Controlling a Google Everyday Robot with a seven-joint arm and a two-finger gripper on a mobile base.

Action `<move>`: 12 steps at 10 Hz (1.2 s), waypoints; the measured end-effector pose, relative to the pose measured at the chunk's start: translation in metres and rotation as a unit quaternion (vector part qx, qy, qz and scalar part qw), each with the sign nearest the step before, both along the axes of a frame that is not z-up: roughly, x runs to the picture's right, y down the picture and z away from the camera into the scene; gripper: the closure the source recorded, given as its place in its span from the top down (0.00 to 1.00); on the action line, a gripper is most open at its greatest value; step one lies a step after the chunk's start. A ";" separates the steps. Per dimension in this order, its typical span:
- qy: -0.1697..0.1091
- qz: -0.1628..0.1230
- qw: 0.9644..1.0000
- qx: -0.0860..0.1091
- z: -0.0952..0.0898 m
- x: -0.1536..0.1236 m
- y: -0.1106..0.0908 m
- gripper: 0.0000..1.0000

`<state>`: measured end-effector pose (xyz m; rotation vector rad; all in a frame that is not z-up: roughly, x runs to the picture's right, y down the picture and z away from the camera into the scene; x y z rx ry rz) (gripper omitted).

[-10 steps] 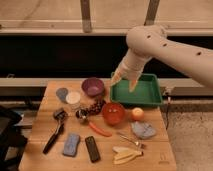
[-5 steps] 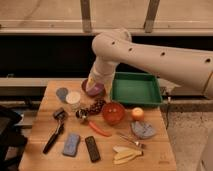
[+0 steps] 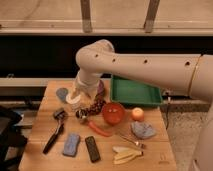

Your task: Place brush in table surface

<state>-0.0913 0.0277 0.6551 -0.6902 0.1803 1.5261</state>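
Lying nearest: flat black rectangular remote and blue-grey rectangular pad, side by side near the front edge of the light tan plank tabletop.
Brush: slim black-handled brush with blocky grey head lies flat on the tabletop, left side, just beside the pad, head pointing away.
Gripper: gripper hangs beyond the brush head, near but apart. Part open. It has no hold on the brush.
Far right: green rectangular plastic tray, well apart from the brush.
Progress: brush already rests on the wood, but has not been picked up yet. Probably both picking it up and placing it remain.
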 end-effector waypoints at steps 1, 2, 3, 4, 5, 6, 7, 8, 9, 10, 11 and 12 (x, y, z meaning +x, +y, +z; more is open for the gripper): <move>-0.001 -0.001 1.000 0.000 0.000 -0.001 0.000 0.65; -0.002 -0.002 1.000 0.000 0.000 -0.003 0.001 0.65; 0.000 -0.001 1.000 -0.001 0.000 -0.001 0.000 0.65; 0.001 -0.002 1.000 -0.001 0.000 -0.001 0.000 0.65; -0.003 -0.010 1.000 -0.009 0.000 -0.005 0.002 0.65; -0.007 -0.019 1.000 -0.023 0.003 -0.011 0.010 0.65; -0.015 -0.031 0.999 -0.039 0.006 -0.023 0.026 0.65; -0.022 -0.039 0.997 -0.055 0.011 -0.033 0.047 0.65; -0.026 -0.048 0.996 -0.071 0.017 -0.046 0.075 0.65; -0.033 -0.055 0.994 -0.086 0.023 -0.060 0.102 0.65; -0.041 -0.061 0.992 -0.101 0.027 -0.076 0.129 0.65; -0.048 -0.063 0.991 -0.111 0.030 -0.085 0.146 0.65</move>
